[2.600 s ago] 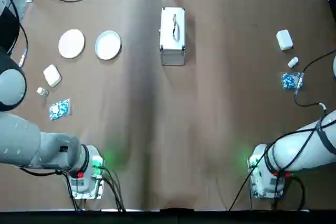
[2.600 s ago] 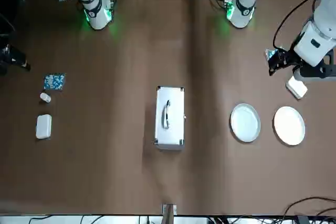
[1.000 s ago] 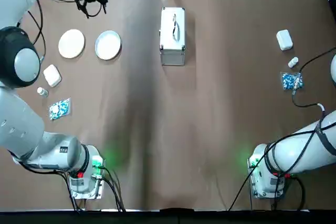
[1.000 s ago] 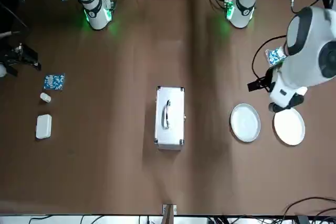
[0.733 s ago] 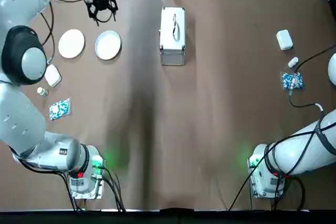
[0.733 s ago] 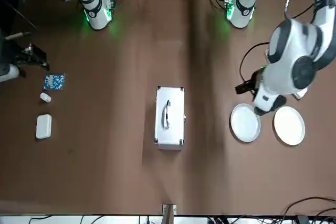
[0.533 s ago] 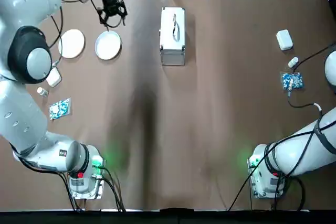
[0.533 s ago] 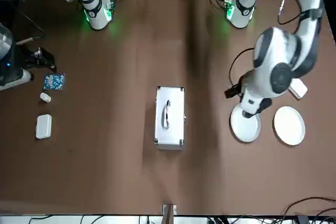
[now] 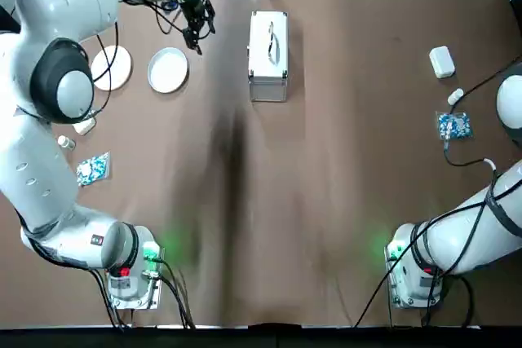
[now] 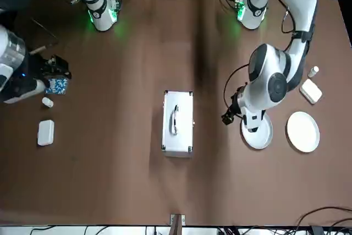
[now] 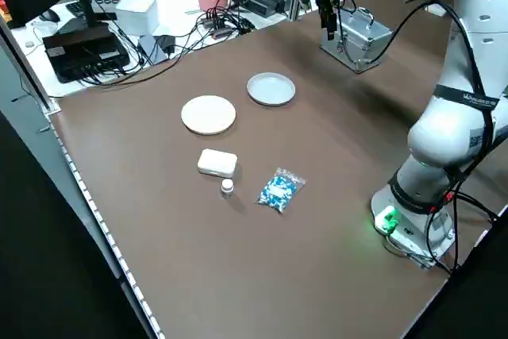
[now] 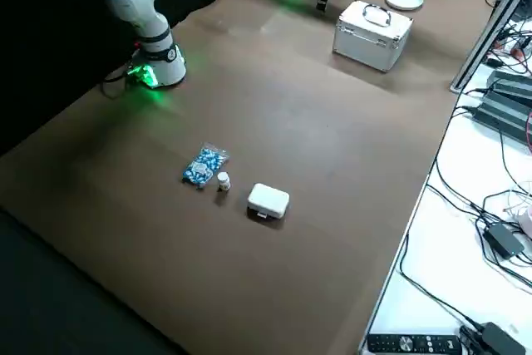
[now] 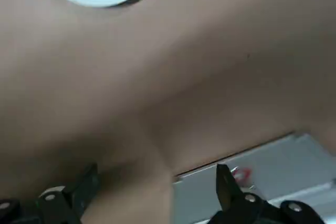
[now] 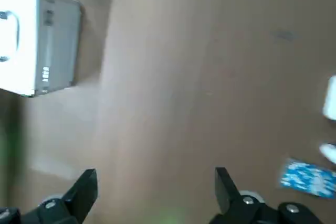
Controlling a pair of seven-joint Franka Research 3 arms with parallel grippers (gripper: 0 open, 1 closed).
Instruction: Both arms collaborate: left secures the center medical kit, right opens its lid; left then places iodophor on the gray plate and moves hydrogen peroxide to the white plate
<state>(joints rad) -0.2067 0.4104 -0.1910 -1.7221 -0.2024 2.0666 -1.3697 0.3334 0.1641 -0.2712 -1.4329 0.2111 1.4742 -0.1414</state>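
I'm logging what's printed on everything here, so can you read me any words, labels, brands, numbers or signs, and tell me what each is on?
No text can be read anywhere.
Medical kit: no readable word on its lid; the small pale marks on its side in the right wrist view are too blurred to read.
Left arm: small dark label near its base, too small to read.
Remote control: button markings too small to read.

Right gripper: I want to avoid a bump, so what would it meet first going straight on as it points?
Probably bare tabletop: the right gripper seems aimed between the kit and the blue packet, though depth is unclear. The left gripper hovers near the kit.
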